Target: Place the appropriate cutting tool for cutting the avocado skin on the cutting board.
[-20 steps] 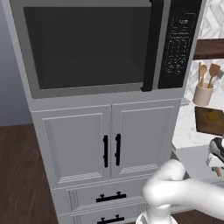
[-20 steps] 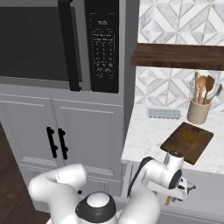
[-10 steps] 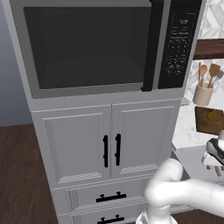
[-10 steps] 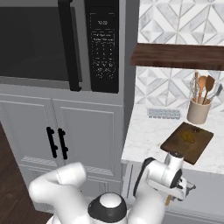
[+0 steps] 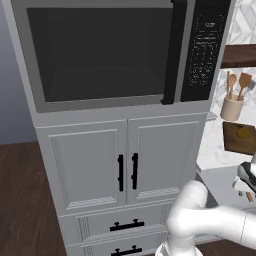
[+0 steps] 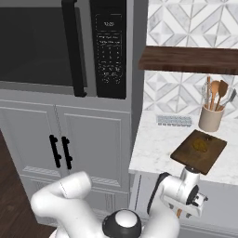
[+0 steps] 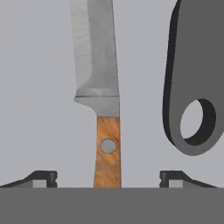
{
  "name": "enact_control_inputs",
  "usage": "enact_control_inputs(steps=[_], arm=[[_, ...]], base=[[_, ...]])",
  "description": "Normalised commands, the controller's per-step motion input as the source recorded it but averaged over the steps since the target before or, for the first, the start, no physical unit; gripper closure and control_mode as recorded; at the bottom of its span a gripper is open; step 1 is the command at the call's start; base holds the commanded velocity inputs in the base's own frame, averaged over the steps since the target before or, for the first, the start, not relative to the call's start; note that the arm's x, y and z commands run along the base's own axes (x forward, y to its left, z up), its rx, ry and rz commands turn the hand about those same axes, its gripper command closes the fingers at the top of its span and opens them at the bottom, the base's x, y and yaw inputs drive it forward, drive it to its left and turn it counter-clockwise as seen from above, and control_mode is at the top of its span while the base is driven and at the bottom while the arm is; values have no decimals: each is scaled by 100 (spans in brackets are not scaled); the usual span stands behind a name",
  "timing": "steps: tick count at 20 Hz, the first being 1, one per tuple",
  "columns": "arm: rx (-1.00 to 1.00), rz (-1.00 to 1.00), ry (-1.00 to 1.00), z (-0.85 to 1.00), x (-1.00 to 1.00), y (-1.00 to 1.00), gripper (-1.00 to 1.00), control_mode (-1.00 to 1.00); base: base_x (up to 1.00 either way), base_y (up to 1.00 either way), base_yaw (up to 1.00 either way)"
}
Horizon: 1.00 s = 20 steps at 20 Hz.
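A knife with a steel blade and a wooden handle lies on the grey floor of an open drawer. My gripper is open just above it, a fingertip on each side of the handle and clear of it. The base views show the gripper low in front of the counter, with a bit of brown handle below it. On the marble counter lies the dark brown cutting board, and the small avocado rests on it.
A dark grey tool with a round hole lies right of the knife. A crock of wooden utensils and a grey tray stand behind the board, under a wall shelf. A microwave over cabinet doors stands to the left.
The hand has sunk a little lower toward the drawer. The board and avocado have not moved.
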Motion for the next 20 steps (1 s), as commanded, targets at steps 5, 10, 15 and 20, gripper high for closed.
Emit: enact_control_inputs(steps=[5, 10, 15, 20], arm=[[-4, -5, 0, -32, 24, 0, -100, -100], [-2, -4, 0, -40, 5, 3, 100, -100], [-3, -4, 0, -55, -2, 1, 100, -100], [-1, -4, 0, -23, 2, 4, 100, -100]], base=[[0, 0, 0], [0, 0, 0], [0, 0, 0], [0, 0, 0]])
